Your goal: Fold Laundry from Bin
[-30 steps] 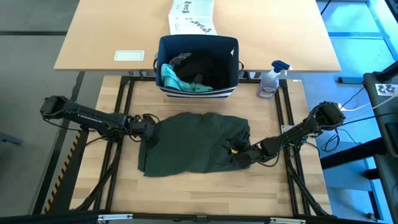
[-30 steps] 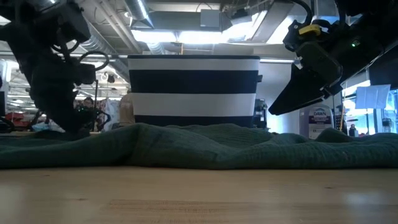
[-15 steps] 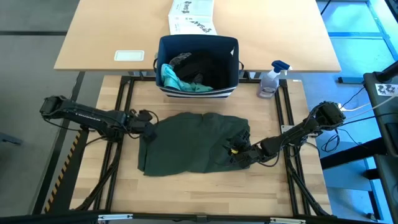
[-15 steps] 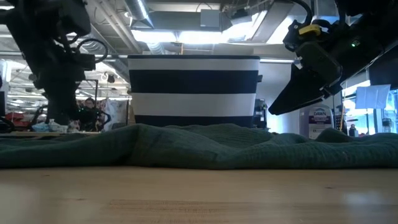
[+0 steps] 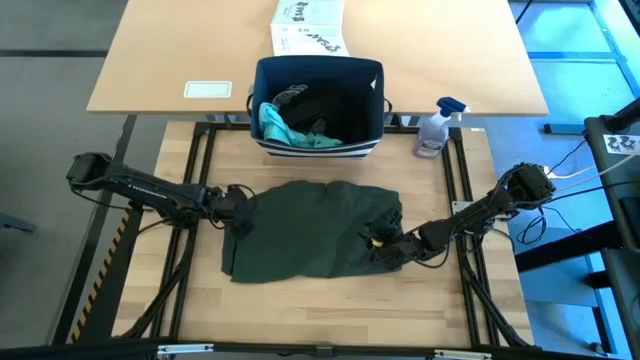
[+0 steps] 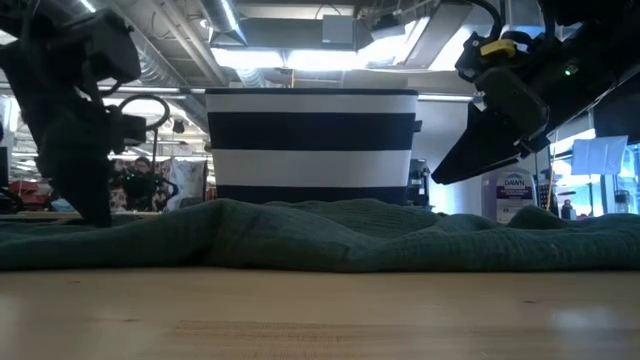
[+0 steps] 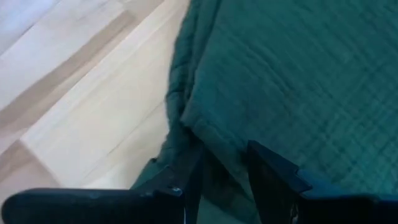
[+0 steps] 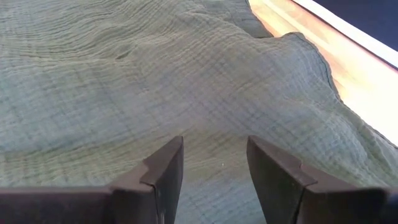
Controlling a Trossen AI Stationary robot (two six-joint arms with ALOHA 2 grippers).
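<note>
An olive-green garment (image 5: 310, 228) lies spread flat on the wooden table. My left gripper (image 5: 240, 208) is open at the garment's left edge. In the left wrist view its fingers (image 7: 186, 180) stand on either side of the hem (image 7: 214, 146). My right gripper (image 5: 385, 250) is open and hangs a little above the garment's right part (image 8: 205, 93), clear of it in the low view (image 6: 450, 170). The navy bin (image 5: 318, 105) stands beyond the garment and holds a teal piece (image 5: 280, 128) and dark laundry (image 5: 325, 108). My left gripper points steeply down at the garment's left hem (image 7: 214, 146), its open fingers astride the edge where the cloth bunches. Whether the fingertips touch the cloth, I cannot tell.
A spray bottle (image 5: 436, 128) stands right of the bin. A white printed box (image 5: 308, 27) and a flat white card (image 5: 208, 89) lie on the tan desk behind. Bare wood shows in front of the garment (image 5: 320, 310).
My left gripper has barely moved and is still at the garment's left edge. The garment has not moved.
</note>
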